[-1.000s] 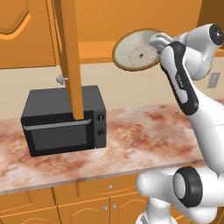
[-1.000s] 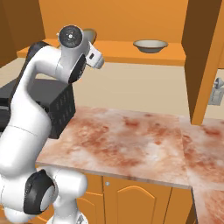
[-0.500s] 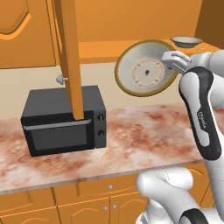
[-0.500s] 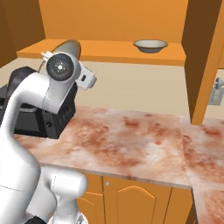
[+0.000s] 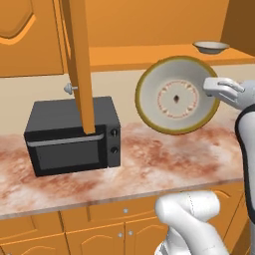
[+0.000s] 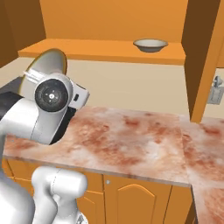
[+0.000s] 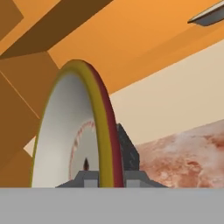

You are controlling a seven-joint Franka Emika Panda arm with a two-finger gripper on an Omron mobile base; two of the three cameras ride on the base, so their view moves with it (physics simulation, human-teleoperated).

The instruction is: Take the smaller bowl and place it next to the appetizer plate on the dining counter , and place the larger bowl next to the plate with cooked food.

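Observation:
My gripper (image 5: pixel 213 90) is shut on the rim of the larger bowl (image 5: pixel 175 95), a cream bowl with an olive-yellow rim, a red dotted ring and a dark centre spot. The bowl hangs on edge above the marbled wall counter (image 5: pixel 164 159), its inside facing the left base camera. In the hand view its rim (image 7: pixel 101 127) stands between my fingertips (image 7: pixel 105 178). From the right base view the bowl's edge (image 6: pixel 47 64) peeks up behind my arm. The smaller bowl (image 5: pixel 211 47) (image 6: pixel 150 44) (image 7: pixel 209 15) rests on the orange shelf. The dining counter and both plates are out of view.
A black microwave (image 5: pixel 72 134) stands on the wall counter at the left. An open orange cabinet door (image 5: pixel 79 60) hangs edge-on above it. Another cabinet door (image 6: pixel 205 57) stands open at the right of the right base view. Closed lower cabinets (image 5: pixel 99 229) run beneath the counter.
The arm has carried the larger bowl down from shelf height, to the right and nearer the base. The grip has stayed shut. The smaller bowl has not moved.

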